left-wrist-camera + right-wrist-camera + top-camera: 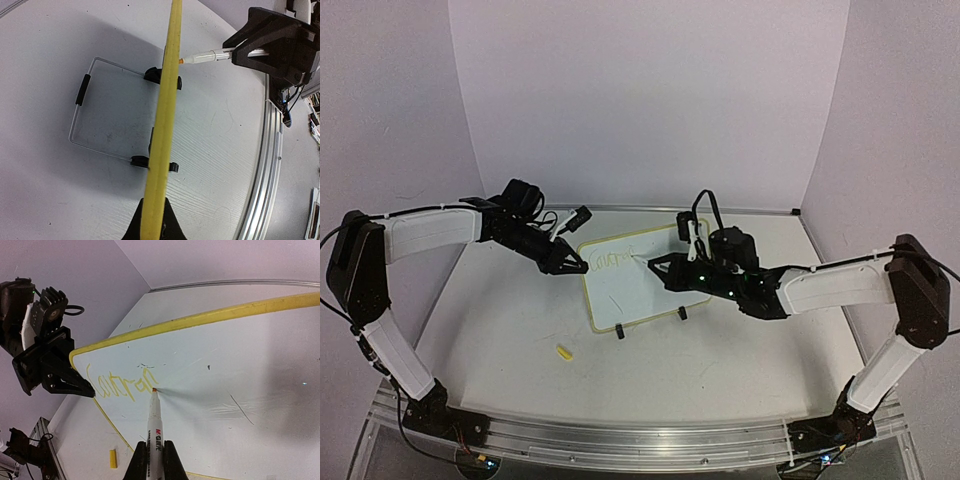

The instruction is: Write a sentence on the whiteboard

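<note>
Where the bench (pixel 740 370) carries the whiteboard (pixel 630 295) propped at its middle, my left pincer (pixel 572 267) is clamped shut on the board's yellow frame edge. My right pincer (pixel 154 452) is closed on a marker (pixel 155 415), tip at the board face. One faint yellow word of the sentence (pixel 120 382) is written; I judge most remains. Its letters cannot be read reliably; the overhead view barely shows them.
</note>
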`<state>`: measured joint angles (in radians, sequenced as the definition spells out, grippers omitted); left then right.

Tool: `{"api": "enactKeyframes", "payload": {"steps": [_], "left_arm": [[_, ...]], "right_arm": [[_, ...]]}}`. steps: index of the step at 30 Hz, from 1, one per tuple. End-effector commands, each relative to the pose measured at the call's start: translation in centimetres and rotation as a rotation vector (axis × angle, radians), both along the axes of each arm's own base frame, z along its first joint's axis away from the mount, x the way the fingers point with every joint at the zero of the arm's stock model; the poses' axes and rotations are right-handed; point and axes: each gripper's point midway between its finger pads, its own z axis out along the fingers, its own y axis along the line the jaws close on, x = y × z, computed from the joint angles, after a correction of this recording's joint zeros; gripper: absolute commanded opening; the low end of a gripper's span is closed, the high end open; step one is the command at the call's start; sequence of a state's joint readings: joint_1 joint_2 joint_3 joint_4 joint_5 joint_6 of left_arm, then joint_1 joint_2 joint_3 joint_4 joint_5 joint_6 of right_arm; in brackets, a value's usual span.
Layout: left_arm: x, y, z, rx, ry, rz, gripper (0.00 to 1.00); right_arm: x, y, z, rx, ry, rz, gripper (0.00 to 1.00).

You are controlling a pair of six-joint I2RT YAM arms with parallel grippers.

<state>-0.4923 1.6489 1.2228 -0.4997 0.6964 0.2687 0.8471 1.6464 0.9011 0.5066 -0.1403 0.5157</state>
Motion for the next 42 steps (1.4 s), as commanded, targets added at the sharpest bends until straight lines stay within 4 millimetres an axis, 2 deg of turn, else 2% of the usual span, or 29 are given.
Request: {"api": "enactKeyframes", "payload": {"steps": [1, 14, 26, 32, 37, 42], "left_arm": [[0.7, 1.3, -0.9, 0.105, -0.047, 0.042, 0.00], [0.7, 1.3, -0.9, 0.107, -0.047, 0.042, 0.00], [0.7, 1.3, -1.0, 0.107, -0.045, 0.041, 0.00], [0.7, 1.3, -1.1, 0.107, -0.043, 0.041, 0.00], [0.7, 1.3, -1.1, 0.108, -0.043, 0.042, 0.00], [0.7, 1.3, -1.1, 0.108, -0.043, 0.042, 0.00]], "right_arm": [[1.2, -0.8, 3.4, 0.033, -0.075, -0.063, 0.00], [1.1, -0.8, 2.7, 0.018, -0.068, -0.064, 0.00], [0.3, -1.3, -1.6, -0.028, 0.020, -0.055, 0.00], [-0.1, -1.0, -2.9, -0.036, 0.050, -0.035, 0.00], [-0.6, -0.1, -3.0, -0.031, 0.052, -0.005, 0.00], [-0.5, 0.6, -2.0, 0.004, 0.038, 0.005, 0.00]]}}
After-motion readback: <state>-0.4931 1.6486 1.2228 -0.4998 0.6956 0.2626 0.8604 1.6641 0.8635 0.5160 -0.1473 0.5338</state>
